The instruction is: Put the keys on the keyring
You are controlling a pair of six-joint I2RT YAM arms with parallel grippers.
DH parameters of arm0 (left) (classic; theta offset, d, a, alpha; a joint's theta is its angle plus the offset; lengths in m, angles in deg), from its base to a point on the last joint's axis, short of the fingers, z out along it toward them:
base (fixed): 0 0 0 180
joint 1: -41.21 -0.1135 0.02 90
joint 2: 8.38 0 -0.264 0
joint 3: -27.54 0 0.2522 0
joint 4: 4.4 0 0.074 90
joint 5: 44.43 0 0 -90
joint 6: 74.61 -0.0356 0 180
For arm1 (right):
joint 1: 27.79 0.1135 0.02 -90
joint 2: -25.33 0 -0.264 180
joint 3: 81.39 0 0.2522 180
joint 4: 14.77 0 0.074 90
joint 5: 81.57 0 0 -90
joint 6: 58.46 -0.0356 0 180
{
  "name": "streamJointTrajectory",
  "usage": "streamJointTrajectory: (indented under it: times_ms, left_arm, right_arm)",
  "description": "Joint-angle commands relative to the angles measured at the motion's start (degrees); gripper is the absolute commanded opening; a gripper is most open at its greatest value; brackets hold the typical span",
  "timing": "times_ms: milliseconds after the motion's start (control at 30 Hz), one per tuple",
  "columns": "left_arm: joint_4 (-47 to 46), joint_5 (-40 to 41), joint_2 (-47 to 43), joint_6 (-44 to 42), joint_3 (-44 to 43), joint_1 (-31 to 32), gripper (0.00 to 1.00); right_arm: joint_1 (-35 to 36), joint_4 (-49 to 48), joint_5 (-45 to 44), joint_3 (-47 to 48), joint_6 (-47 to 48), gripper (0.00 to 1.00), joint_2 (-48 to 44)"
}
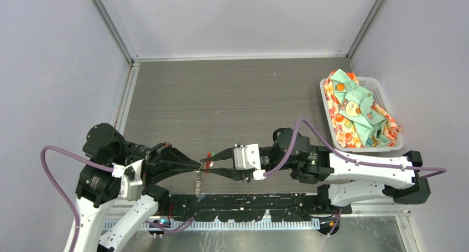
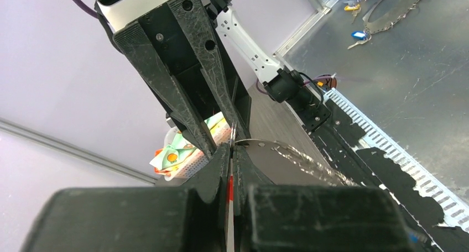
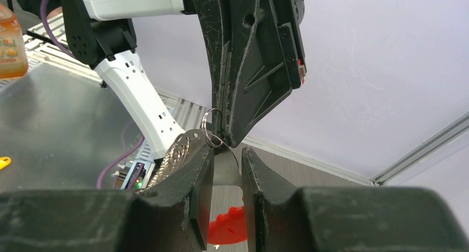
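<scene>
I can't make out one readable word, number or brand mark anywhere here. The patterned cloth [image 1: 357, 109] in the white basket [image 1: 366, 148] has a cartoon face printed on it, but no lettering I can read. The orange container [image 3: 10, 45] at the edge of the right wrist view has some print on its side, too blurred to read.

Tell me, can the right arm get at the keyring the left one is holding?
Likely yes. The right gripper is nose to nose with the left gripper, fingers apart, and the keyring hangs at their tips with nothing between.
</scene>
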Motion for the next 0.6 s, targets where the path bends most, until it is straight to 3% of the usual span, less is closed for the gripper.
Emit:
streamJointTrajectory:
  times_ms: [0, 367, 567]
  left_arm:
    - [-2.45, 0.56, 0.3, 1.29, -0.71, -0.02, 0.0]
    - [-7.25, 3.07, 0.81, 8.33, 1.35, -0.02, 0.0]
    - [-13.7, 4.56, 0.85, 15.56, 2.81, -0.02, 0.0]
  right_arm:
    - [0.55, -7.17, -2.41, -0.36, 0.19, 0.29, -1.3]
    - [1.08, -7.69, -4.49, -0.82, -0.64, 0.24, -2.1]
    - [1.26, -9.56, -6.55, -1.95, -1.34, 0.35, -2.97]
